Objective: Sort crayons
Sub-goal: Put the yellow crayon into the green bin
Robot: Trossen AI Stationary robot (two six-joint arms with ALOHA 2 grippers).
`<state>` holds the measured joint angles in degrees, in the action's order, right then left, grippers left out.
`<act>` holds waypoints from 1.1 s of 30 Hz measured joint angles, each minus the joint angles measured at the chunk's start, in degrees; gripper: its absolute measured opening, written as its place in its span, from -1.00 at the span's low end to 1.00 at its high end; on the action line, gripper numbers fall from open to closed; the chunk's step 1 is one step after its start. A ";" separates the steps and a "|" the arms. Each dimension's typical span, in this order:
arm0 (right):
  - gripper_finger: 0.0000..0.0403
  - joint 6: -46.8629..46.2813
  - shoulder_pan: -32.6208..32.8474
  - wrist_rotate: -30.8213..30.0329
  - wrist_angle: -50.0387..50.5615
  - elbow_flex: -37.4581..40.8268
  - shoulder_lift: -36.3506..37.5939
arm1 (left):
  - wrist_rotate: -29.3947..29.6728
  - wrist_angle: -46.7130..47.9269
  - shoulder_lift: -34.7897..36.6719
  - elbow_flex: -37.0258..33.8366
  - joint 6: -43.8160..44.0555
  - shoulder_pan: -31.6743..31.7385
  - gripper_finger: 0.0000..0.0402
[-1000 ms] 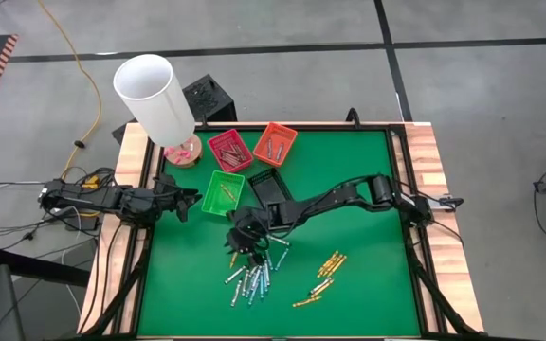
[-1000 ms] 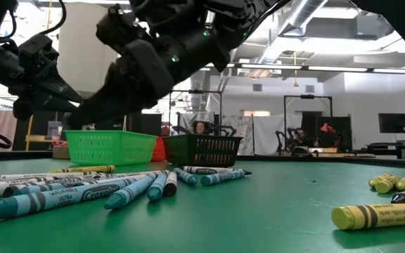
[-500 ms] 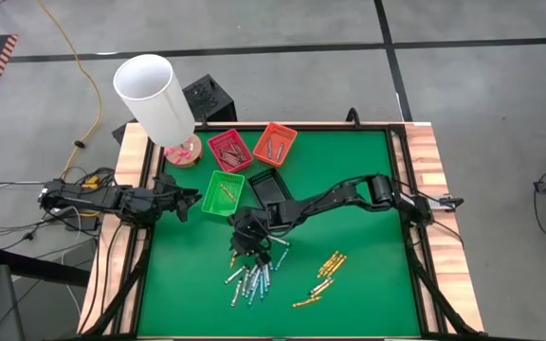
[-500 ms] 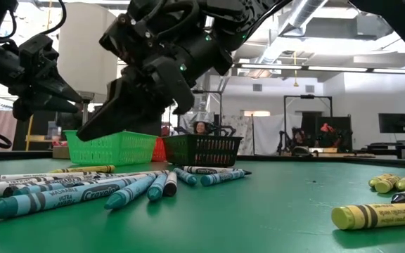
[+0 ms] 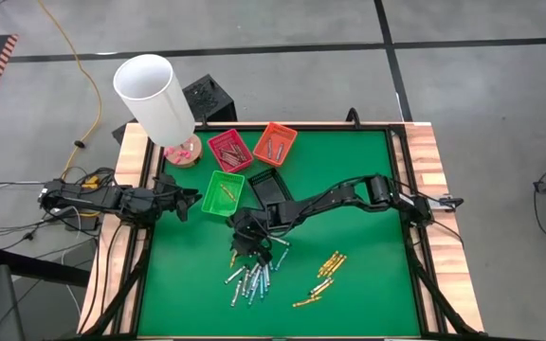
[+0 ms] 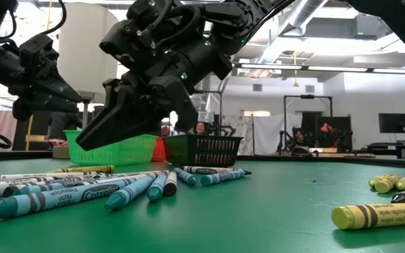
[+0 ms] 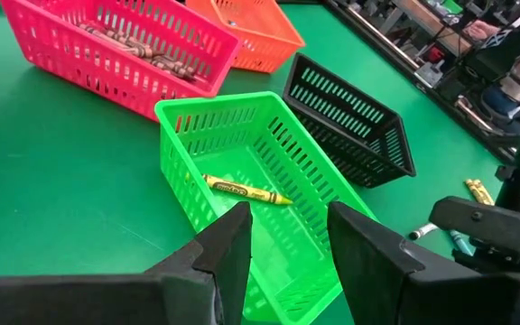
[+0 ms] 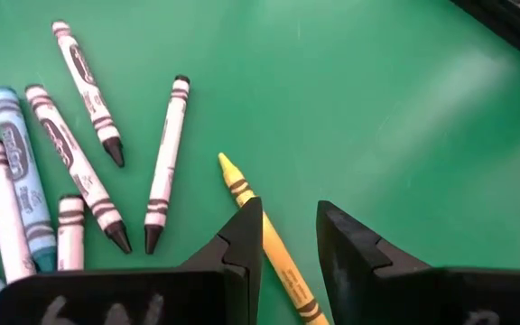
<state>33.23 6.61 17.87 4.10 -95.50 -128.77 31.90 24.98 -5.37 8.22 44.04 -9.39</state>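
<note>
The right gripper (image 8: 283,236) is held low over the green mat, its jaws parted by a narrow gap and nothing gripped between them. A single yellow crayon (image 8: 264,239) lies directly under that gap, its point reaching out ahead of the fingers and its wrapped body running back beneath them, slightly skewed from the line of the gap. Its long axis therefore runs nearly along the gap and not across it, so, as judged here, no turn of the wrist would be needed before a clean pinch across the barrel. To one side of the fingers, a little apart from the yellow one, several white crayons (image 8: 166,162) with dark tips are scattered; bare mat is left on the other side for the descent.

The left gripper (image 7: 283,248) is parked at the table's edge, fingers moderately apart and empty, with the green tray (image 7: 242,176) just ahead holding one yellow crayon. The right arm is clearly the nearer to the loose piles (image 5: 251,280).
</note>
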 joint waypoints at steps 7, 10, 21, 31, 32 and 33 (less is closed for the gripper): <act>-0.49 0.47 -0.67 -0.04 -0.25 0.00 -0.02 | 0.01 0.01 0.00 0.00 0.01 0.00 -0.32; -0.49 0.42 -0.90 -0.04 -1.01 -0.02 -1.02 | 0.00 -0.01 -0.01 -0.01 0.02 0.00 -0.32; -0.49 0.73 -1.01 0.09 -2.31 -0.13 -3.52 | 0.00 -0.01 0.00 -0.01 0.30 -0.01 -0.32; -0.49 -0.81 -1.09 0.26 -2.26 -0.30 -3.54 | -0.03 -0.01 0.00 -0.01 1.28 -0.02 -0.32; -0.49 -0.82 -1.09 0.26 -2.11 -0.61 -3.56 | -0.07 -0.01 0.00 -0.01 1.28 0.00 -0.32; -0.49 -0.82 -1.09 0.26 -1.94 -0.88 -3.60 | -0.13 -0.01 0.00 -0.01 1.28 0.00 -0.32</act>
<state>32.40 5.52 18.13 2.16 -96.39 -132.37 31.77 24.97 -5.37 8.21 45.32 -9.39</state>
